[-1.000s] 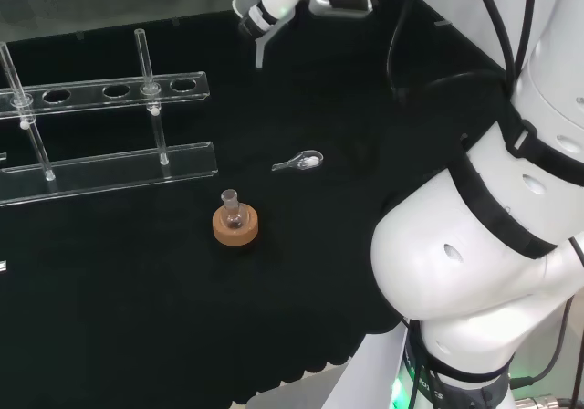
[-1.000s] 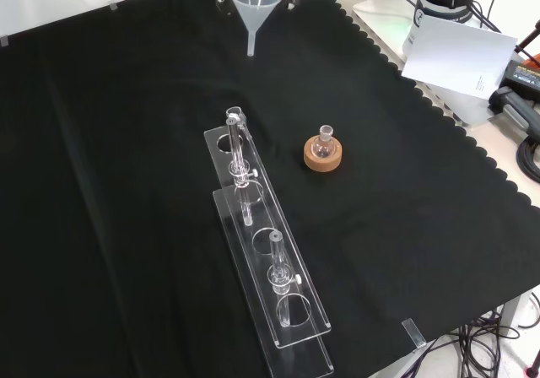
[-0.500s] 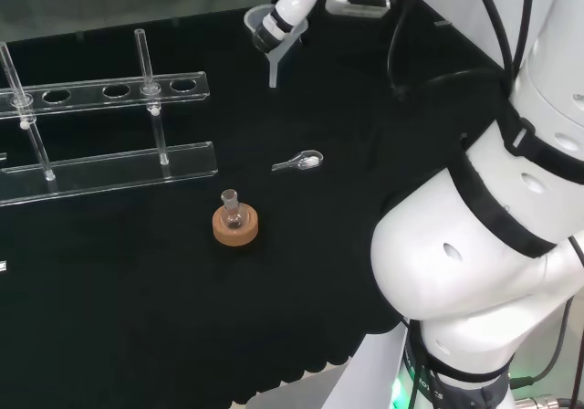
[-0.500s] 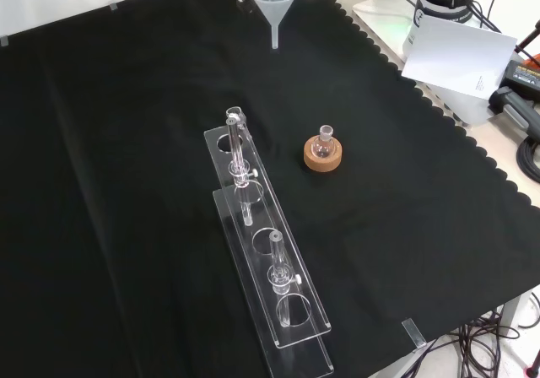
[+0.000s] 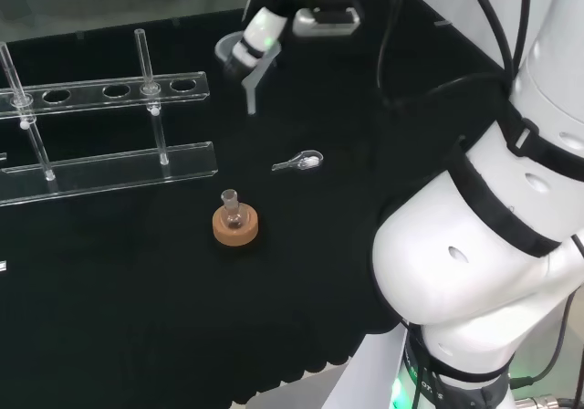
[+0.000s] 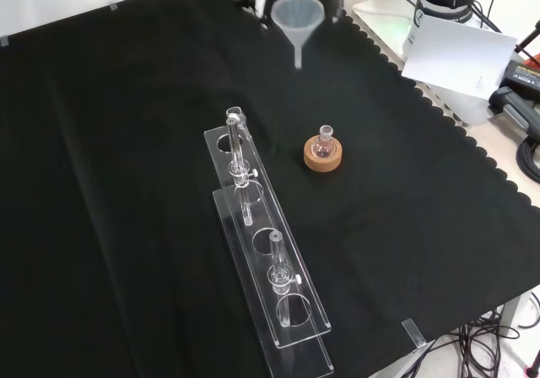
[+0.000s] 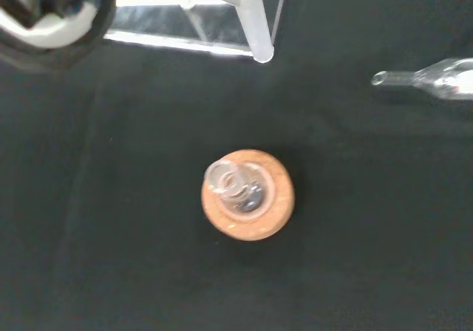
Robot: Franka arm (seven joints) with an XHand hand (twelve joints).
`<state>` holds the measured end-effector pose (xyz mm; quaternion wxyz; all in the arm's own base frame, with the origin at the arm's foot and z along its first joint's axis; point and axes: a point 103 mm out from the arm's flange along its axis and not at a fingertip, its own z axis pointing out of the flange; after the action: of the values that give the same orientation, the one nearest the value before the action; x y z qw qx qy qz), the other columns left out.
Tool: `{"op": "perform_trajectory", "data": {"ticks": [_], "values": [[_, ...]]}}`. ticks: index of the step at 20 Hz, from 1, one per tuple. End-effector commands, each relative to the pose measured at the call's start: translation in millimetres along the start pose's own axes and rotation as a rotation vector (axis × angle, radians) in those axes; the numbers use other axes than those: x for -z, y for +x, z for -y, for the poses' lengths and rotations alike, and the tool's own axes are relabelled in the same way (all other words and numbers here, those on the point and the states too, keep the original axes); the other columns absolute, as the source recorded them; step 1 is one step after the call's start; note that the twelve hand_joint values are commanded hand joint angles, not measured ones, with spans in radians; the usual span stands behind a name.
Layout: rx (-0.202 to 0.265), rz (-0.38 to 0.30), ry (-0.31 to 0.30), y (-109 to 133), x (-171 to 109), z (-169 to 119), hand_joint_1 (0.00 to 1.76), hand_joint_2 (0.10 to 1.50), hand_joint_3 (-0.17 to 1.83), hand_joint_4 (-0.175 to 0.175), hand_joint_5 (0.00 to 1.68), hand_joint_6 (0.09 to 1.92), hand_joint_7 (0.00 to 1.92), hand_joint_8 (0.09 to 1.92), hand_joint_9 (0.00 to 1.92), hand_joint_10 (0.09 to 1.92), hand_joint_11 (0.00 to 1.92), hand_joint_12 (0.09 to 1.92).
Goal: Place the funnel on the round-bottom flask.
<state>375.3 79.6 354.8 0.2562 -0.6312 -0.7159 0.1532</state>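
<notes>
Funnel [image 6: 297, 15] in robot hand [image 5: 258, 33], above flask [image 6: 322, 144].

Even, bright light; matte black cloth [image 6: 126, 184] without glare; wrist view's top left white hand [image 7: 52, 9] blurred.

Flask [image 6: 324, 143] on cork ring [image 6: 324, 157]

You've got matt black cloth [image 6: 126, 142] under everything, scalloped along its edge. The funnel [image 6: 298, 19] looks like cloudy, translucent plastic, while the little flask [image 6: 322, 145] is clear and glossy, sitting in a rough, grainy cork ring [image 6: 323, 160]. That rack [image 6: 268, 289] reads as clear, glossy acrylic.
</notes>
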Motion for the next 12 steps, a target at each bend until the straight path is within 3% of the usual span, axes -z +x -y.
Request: {"op": "perform_trajectory", "data": {"ticks": [1, 4, 12], "values": [[0.042, -0.016, 0.018, 45.4, -36.2, -16.8, 0.89, 0.53, 0.86, -0.046, 0.73, 0.92, 1.06, 0.81, 1.02, 0.44, 0.27, 1.43], [0.044, -0.006, 0.01, 54.5, -48.8, -19.4, 0.88, 0.53, 0.86, -0.046, 0.73, 0.92, 1.07, 0.82, 1.02, 0.44, 0.27, 1.43], [-0.019, 0.095, -0.032, 59.7, -61.8, -21.4, 0.88, 0.53, 0.86, -0.046, 0.73, 0.92, 1.07, 0.81, 1.02, 0.43, 0.27, 1.43]]}}
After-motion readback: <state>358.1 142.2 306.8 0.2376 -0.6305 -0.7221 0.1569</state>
